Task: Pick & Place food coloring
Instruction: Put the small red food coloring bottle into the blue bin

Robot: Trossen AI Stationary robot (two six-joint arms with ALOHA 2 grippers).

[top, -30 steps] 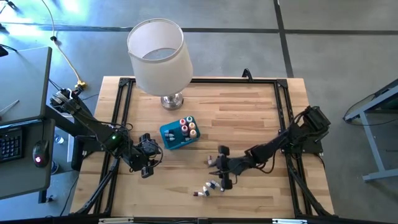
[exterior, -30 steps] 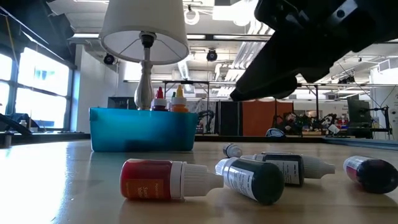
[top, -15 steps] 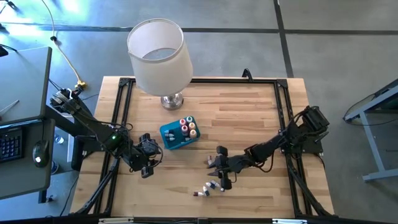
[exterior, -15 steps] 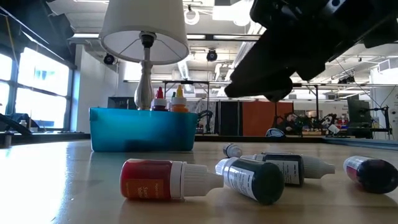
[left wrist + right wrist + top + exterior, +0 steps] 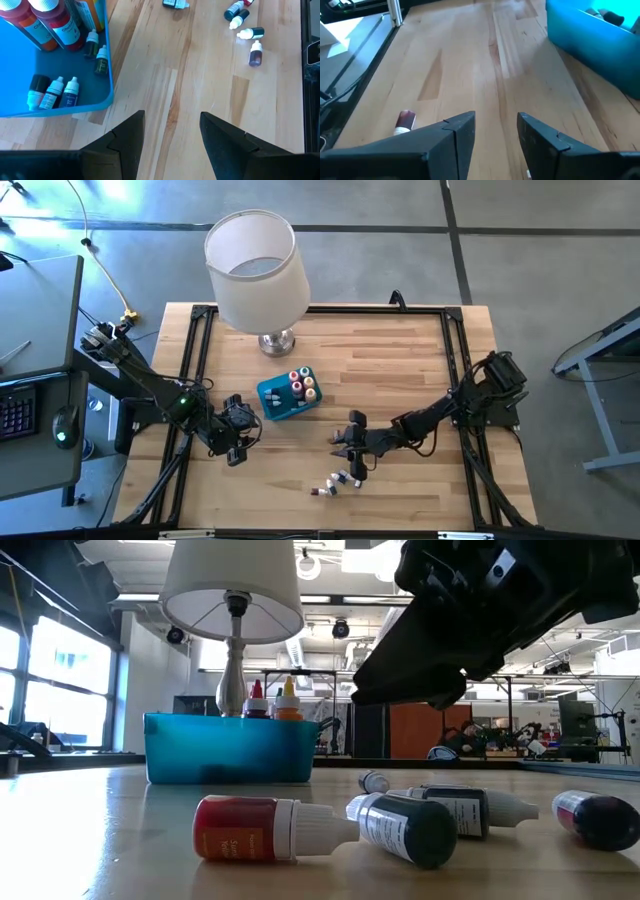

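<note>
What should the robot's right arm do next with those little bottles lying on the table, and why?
Probably lower the right end effector onto one of the loose bottles lying on the table near it. Its jaws are open and empty, several bottles already stand in the blue tray, and the left end effector waits open beside the tray.

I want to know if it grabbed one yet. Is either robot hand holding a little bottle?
No. The left gripper and right gripper are both open and empty.

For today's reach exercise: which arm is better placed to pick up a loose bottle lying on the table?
Right. The right gripper hangs open beside the loose bottles, while the left gripper waits beyond the blue tray.
</note>
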